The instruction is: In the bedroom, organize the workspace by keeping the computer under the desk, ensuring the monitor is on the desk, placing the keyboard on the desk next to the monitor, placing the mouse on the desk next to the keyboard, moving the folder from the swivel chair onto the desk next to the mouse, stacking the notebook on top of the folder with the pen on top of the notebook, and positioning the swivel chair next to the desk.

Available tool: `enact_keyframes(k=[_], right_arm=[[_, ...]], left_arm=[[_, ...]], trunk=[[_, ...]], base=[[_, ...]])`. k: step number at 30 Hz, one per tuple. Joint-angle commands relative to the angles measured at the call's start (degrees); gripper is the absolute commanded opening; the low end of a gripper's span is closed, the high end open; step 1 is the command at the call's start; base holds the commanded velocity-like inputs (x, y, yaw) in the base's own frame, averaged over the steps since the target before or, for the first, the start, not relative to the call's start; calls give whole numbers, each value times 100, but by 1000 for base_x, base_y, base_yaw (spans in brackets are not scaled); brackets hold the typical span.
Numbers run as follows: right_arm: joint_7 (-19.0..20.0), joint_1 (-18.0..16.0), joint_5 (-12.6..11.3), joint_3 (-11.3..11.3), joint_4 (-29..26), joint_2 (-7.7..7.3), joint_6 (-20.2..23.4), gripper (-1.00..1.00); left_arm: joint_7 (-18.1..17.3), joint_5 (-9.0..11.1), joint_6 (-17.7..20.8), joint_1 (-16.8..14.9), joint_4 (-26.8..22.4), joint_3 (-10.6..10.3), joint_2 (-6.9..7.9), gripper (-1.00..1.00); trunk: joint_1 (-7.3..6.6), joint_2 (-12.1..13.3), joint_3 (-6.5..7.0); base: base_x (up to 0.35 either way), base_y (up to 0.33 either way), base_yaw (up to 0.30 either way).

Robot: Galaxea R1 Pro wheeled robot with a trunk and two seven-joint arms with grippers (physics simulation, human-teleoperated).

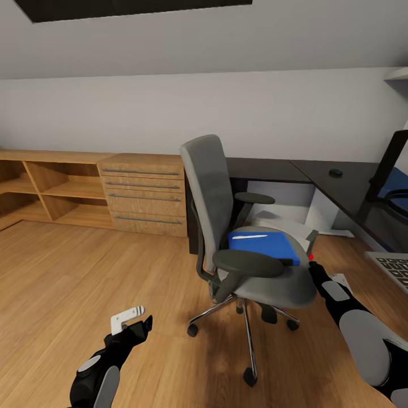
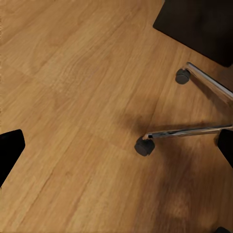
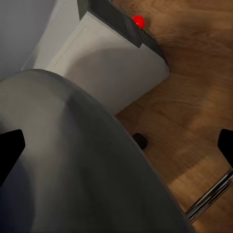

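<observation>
Swivel chair (image 1: 243, 226): grey, on the wooden floor (image 1: 68, 272) in front of the dark desk (image 1: 317, 175), backrest turned toward the wooden drawer unit (image 1: 144, 192); chrome legs and castors also show in the left wrist view (image 2: 145, 144).
Folder (image 1: 265, 245): blue, lying flat on the chair seat, between the two armrests.
Pen (image 1: 249, 237): white, lying on top of the folder.
Mouse (image 1: 335, 172): small and dark, on the desk near the wall.
Keyboard (image 1: 394, 271): at the right edge of the head view, partly cut off.
Monitor (image 1: 391, 170): dark frame standing on the desk at far right, partly cut off.
Computer (image 3: 111, 68): white case with a grey front and a red light, on the floor just beyond the seat's edge in the right wrist view.
Left gripper (image 1: 136, 324): low over the bare floor, well apart from the chair; jaws spread wide, holding nothing.
Right gripper (image 1: 312, 266): just beside the seat's right edge; jaws wide apart, nothing between them.
</observation>
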Motion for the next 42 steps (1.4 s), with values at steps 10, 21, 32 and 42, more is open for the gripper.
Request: enact_keyframes(k=[10, 21, 32, 42], right_arm=[[-15, 2, -94, 15, 8, -3, -7, 100], [-15, 2, -88, 15, 3, -5, -9, 100], [-15, 2, -87, 15, -2, -5, -8, 100], [-14, 2, -91, 15, -57, -13, -7, 100]], left_arm=[[45, 69, 23, -4, -26, 81, -2, 100], [45, 70, 31, -4, -7, 76, -2, 100], [45, 64, 32, -4, -4, 85, -2, 100], [45, 68, 32, -4, -4, 175, -2, 100]], trunk=[[0, -1, -7], [0, -1, -7], [0, -1, -7], [0, -1, -7]], base=[[0, 0, 1], [0, 0, 216], [0, 0, 261], [0, 0, 37]])
